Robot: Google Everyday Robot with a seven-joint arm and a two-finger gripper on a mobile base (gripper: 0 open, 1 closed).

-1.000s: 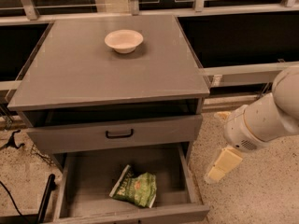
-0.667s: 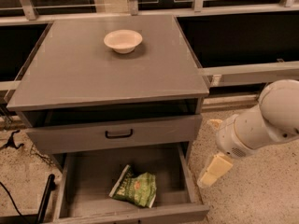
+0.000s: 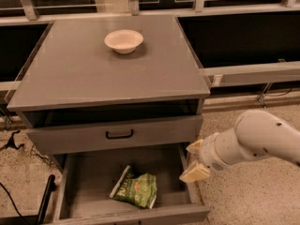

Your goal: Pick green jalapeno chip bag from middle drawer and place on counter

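Reaching well means swinging the hand (image 3: 193, 160), fingers spread beside a wall of the middle drawer (image 3: 89, 172), inward over the green jalapeno chip bag (image 3: 135, 190), then descending squarely.

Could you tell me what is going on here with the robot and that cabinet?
A one-armed robot is reaching for a snack bag. Its tool hangs by the right wall of the pulled-out middle drawer, fingers apart and holding nothing. The green jalapeno chip bag lies flat on the drawer floor, to the left of the tool and not touched by it. The counter above holds only a cream bowl near its back edge, so the bag has not yet been picked up.
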